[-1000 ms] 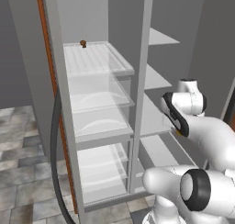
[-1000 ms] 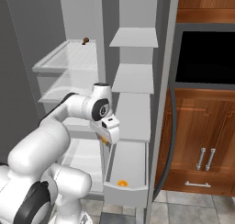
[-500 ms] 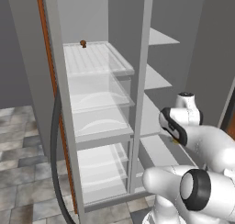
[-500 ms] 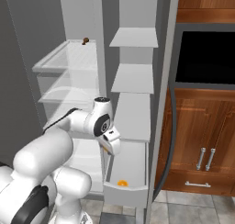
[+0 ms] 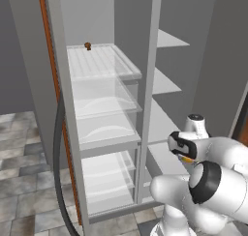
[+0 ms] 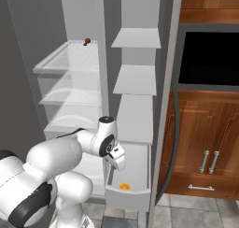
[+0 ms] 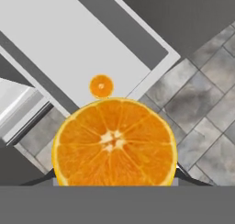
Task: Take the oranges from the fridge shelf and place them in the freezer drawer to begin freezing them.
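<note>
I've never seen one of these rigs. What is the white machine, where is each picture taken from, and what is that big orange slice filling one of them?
The white machine is a robot arm on a mobile base, facing an open fridge. Two pictures come from cameras on the base, behind the arm to its left and right. The third comes from a camera on the hand, looking along its fingers. The big slice is an orange half sitting between the fingers, cut face toward the camera, close to the lens. Below it, the pulled-out freezer drawer already contains another orange half. On the ribbed top fridge shelf sits a small dark brown object.
</note>
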